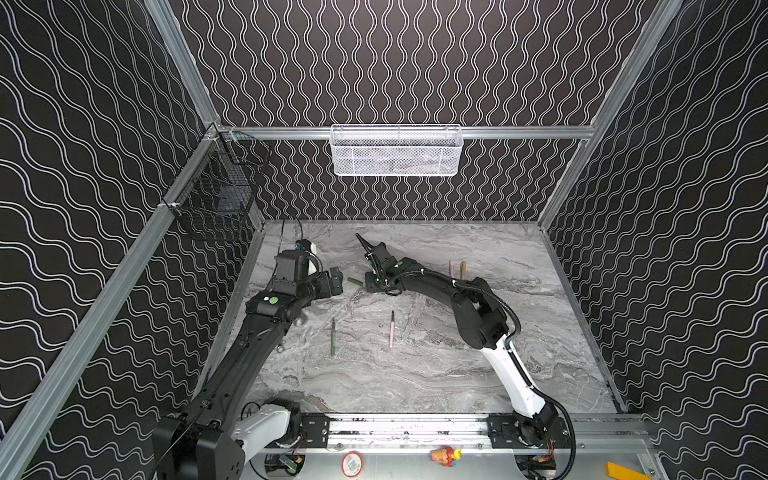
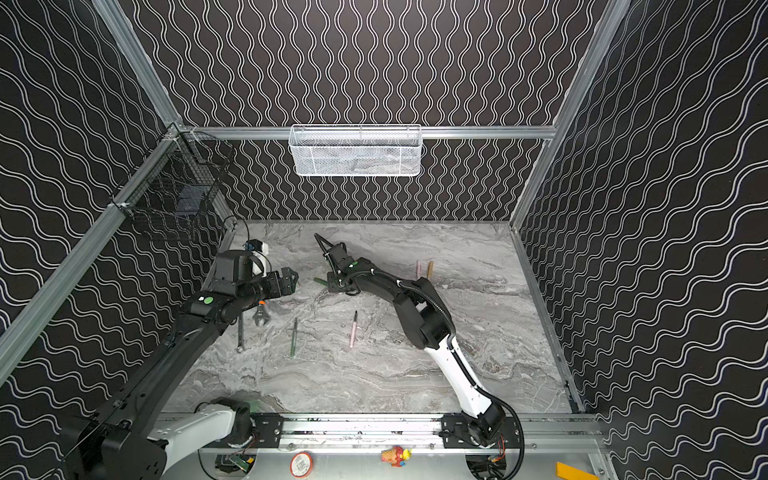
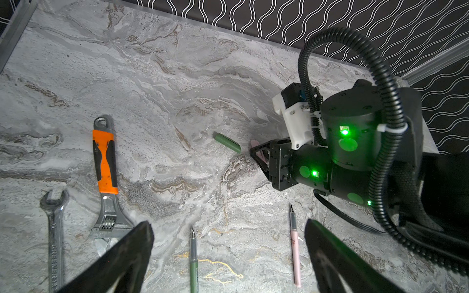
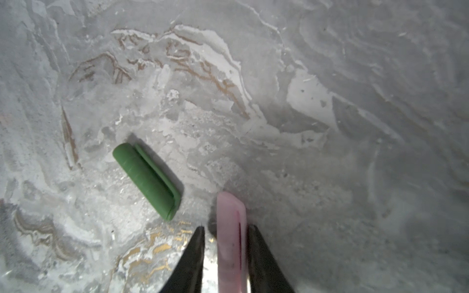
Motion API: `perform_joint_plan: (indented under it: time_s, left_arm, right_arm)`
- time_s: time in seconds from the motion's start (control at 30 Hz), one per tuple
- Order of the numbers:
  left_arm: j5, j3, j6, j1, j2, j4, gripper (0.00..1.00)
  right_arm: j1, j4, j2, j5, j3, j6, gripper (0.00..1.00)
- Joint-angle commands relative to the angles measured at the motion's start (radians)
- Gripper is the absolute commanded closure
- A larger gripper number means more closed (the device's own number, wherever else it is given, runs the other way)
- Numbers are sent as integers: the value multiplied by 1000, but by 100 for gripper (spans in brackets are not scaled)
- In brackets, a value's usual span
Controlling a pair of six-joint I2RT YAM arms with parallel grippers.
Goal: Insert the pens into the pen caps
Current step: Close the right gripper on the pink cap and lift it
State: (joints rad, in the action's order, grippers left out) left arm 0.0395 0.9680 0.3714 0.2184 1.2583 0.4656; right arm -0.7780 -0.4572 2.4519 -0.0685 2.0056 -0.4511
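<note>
My right gripper is down at the table with its jaws narrow around a pale pink pen cap. One finger touches the cap and a thin gap shows at the other. A dark green pen cap lies just beside it, in both top views. My left gripper hovers wide open and empty above a green pen and a pink pen, which lie apart mid-table. A pink piece and a tan piece lie at the back right; pens or caps, I cannot tell.
An orange-handled adjustable wrench and a steel spanner lie on the marble table near the left arm. A white mesh basket hangs on the back wall and a black wire basket on the left wall.
</note>
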Motion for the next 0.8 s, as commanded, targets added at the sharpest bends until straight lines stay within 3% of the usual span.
perform_joint_plan:
  time_s: [0.0,0.53,0.77]
  left_arm:
    - [-1,-2,9,-2,6,-33,4]
    - [4,1,4,-2,17,-32,4]
    - [3,1,4,-2,19,-32,4]
  right_arm:
    - [-5,-31,13,-2,9,4,72]
    - [12,71,-135,-73,-197,10,75]
    - [16,61,-123,-50,-162,30,77]
